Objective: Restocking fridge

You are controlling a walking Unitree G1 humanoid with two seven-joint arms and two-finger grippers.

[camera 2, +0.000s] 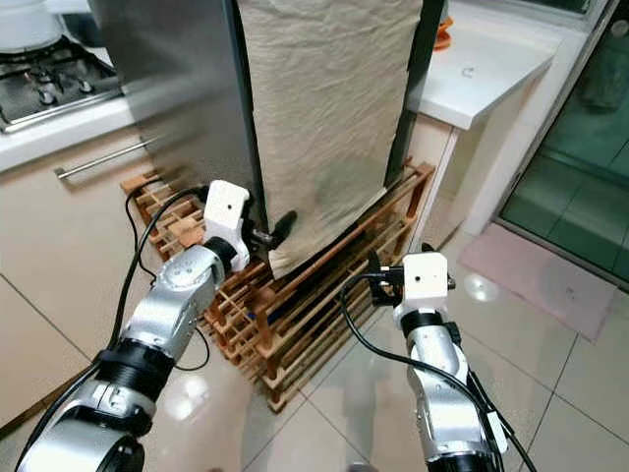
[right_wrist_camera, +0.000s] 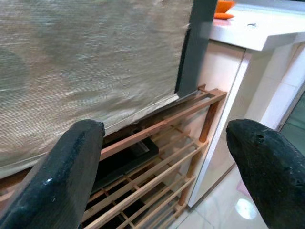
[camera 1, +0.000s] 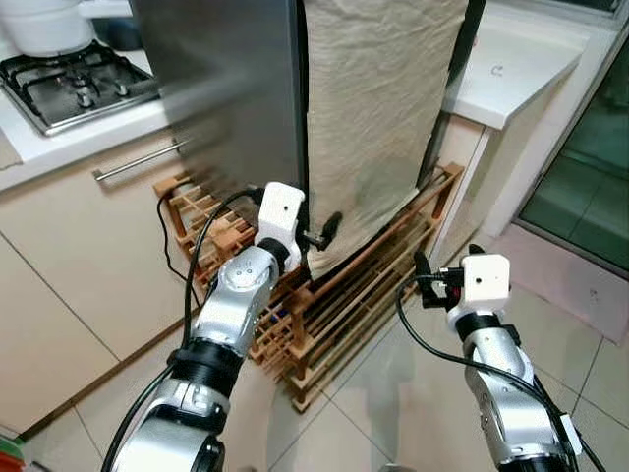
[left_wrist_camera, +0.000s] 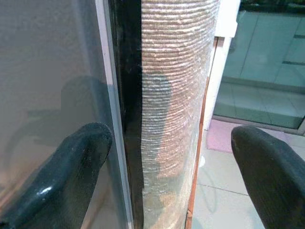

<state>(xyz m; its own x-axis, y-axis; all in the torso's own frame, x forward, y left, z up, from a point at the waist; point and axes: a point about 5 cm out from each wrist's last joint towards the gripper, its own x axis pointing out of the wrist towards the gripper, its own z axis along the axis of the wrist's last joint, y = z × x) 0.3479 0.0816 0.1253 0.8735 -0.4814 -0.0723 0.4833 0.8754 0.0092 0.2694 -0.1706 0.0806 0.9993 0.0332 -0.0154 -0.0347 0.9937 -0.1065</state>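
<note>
Fridge: the steel fridge (camera 1: 221, 88) is standing on a wooden rack (camera 1: 344, 295), between the stove side and a white counter (camera 1: 511, 74); its top is being cut off by the frame.
Cloth: a beige cloth (camera 1: 378, 108) is hanging down over the fridge's front, hiding what is behind it; its lower edge is reaching the rack's top rails.
Left end effector: the left end effector (camera 1: 322, 236) is hovering at the fridge's lower corner, just beside the dark edge strip (left_wrist_camera: 128, 109) where steel meets cloth; its fingers (left_wrist_camera: 62, 176) are standing wide apart and gripping nothing. Whether a finger is touching the cloth is hard to tell.
Right end effector: the right end effector (camera 1: 425, 278) is sitting lower, near the rack's right end, pointing toward the cloth; fingers (right_wrist_camera: 62, 176) wide, nothing between them.
Rack: the lower shelves are lying in shadow, and a dark flat object (right_wrist_camera: 126, 160) there cannot be identified.
Stove: a gas stove (camera 1: 69, 84) is showing at the upper left, partly cut off.
Orange item: something orange (right_wrist_camera: 224, 7) is resting on the counter, mostly out of frame.
</note>
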